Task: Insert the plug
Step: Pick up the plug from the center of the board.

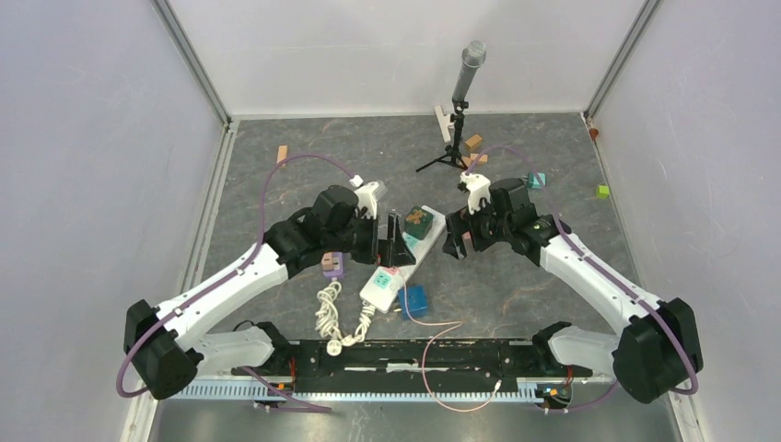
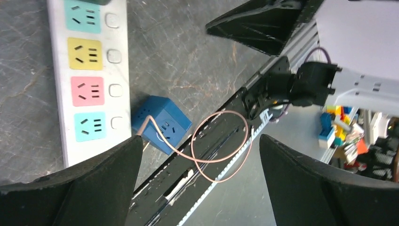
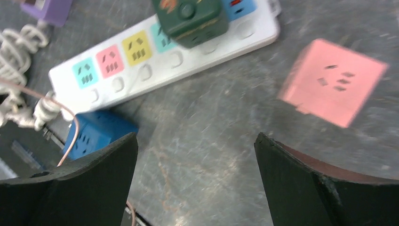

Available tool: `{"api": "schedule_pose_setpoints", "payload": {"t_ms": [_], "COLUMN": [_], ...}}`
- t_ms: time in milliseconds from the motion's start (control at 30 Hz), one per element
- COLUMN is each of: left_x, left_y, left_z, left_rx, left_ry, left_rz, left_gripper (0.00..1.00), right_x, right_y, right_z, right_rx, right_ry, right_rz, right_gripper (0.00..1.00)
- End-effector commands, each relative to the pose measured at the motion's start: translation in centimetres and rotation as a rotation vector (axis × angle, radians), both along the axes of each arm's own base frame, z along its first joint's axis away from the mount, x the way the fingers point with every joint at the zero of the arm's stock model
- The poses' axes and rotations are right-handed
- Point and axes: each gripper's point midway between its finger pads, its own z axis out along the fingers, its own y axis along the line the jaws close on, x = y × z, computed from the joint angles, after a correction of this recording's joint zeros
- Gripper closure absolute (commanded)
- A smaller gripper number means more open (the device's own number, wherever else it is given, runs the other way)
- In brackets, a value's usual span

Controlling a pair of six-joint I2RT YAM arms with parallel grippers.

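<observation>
— Where's the power strip (image 1: 390,277)?
— Mid-desk, slanting from the near edge toward the far one. A green cube (image 1: 419,221) sits on its far end.
— And the blue cube (image 2: 161,123)?
— On the desk just beside the strip's near end, toward the near edge. A thin pink cable (image 2: 220,112) loops off it.
— Left gripper (image 2: 200,141)?
— Spread wide, nothing in it, by the strip's middle.
— Right gripper (image 3: 195,139)?
— Also wide and empty. A pink cube (image 3: 334,82) lies right of the strip, apart from it.

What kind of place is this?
Probably a robotics lab test cell: white panel walls enclose a grey table, and a microphone on a tripod stands near scattered small blocks.
</observation>
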Motion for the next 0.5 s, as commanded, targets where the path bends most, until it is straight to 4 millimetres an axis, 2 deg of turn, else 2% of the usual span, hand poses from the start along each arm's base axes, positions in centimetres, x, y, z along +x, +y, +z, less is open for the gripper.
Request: {"api": "schedule_pose_setpoints", "payload": {"t_ms": [0,167,267,367,467], "left_x": [0.8,3.2,4.6,6.3,7.4], "left_y": [-0.1,-0.6,-1.2,-1.8,-2.6], "left_z": [1.9,4.9,5.9,6.0,6.0], "left_rx": [0.035,-0.054,-0.082,-0.072,-0.071], "left_ry": [-0.148,-0.271,-0.292,-0.289,-0.285], "left_rz": [-0.019,0.081,0.128,0.184,0.202], "left_gripper": [0.00,0.00,0.00,0.01,0.02], "right_x": [-4.7,-10.1,-12.3,-13.8,-15.6], "right_y": [1.4,2.6,3.4,4.0,4.1], "right_z": [-2.7,-5.1,-4.8,-3.5,-3.2], "right_rx": [0.060,0.027,0.030,0.048,0.043], "right_ry": [0.184,0.318,0.333,0.300,0.293], "right_rz": [0.137,0.286,0.363,0.420,0.507], "right_gripper": [0.03,0.12,0.17,0.22,0.25]}}
